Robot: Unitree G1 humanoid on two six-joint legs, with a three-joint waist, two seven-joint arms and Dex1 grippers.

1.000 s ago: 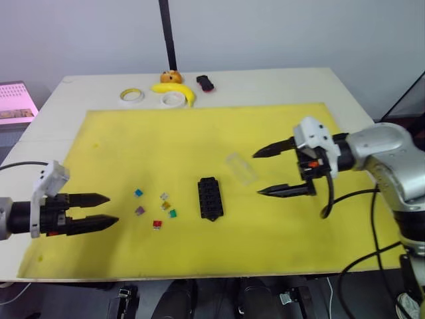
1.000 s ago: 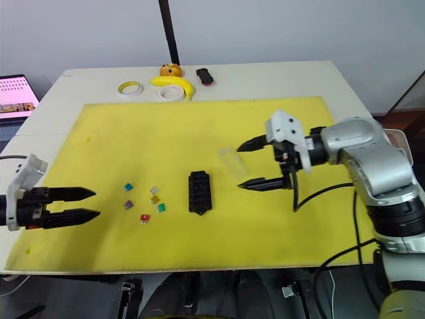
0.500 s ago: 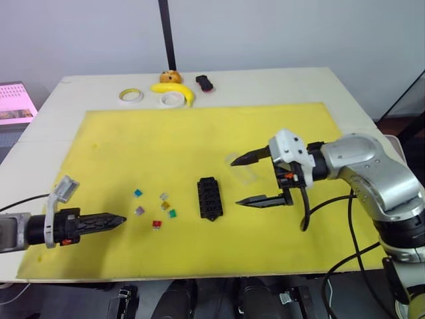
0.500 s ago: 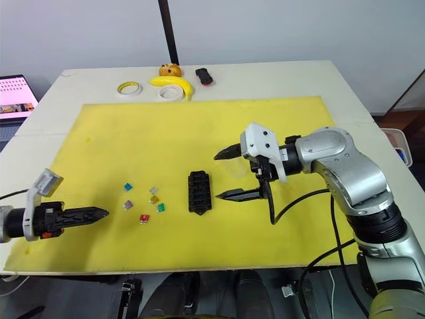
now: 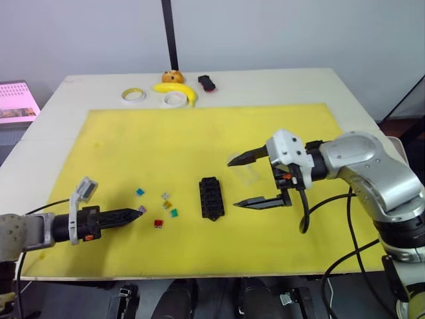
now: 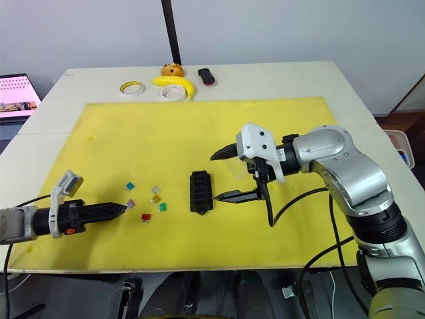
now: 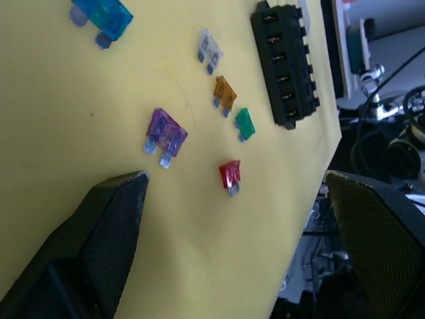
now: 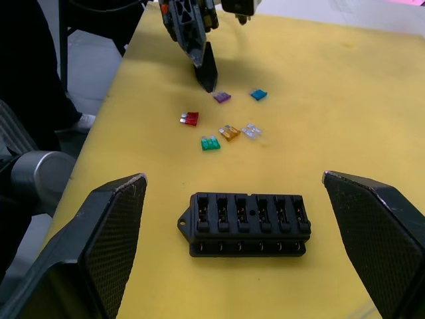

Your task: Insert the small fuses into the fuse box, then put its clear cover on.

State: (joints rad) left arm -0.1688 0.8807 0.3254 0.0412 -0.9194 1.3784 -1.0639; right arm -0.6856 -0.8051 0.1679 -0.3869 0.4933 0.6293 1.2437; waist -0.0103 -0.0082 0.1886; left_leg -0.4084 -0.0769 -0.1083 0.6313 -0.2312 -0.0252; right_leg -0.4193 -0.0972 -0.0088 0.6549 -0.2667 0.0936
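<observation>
While all 6 fuses [image 5: 157,207] are still lying loose on the yellow mat [image 5: 199,133] and the fuse box [image 5: 210,198] is sitting empty with its clear cover [image 5: 244,169] off beside it, I am judging the task barely begun. My left gripper [image 7: 232,193] is hovering wide open and empty with one finger just beside the purple fuse [image 7: 165,134]. My right gripper [image 5: 243,181] is gaping wide and empty too, with the fuse box just ahead of its fingertips and the cover between its fingers.

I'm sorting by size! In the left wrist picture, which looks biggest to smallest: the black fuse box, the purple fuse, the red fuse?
1. fuse box
2. purple fuse
3. red fuse

The purple one may just be nearer the camera.
</observation>
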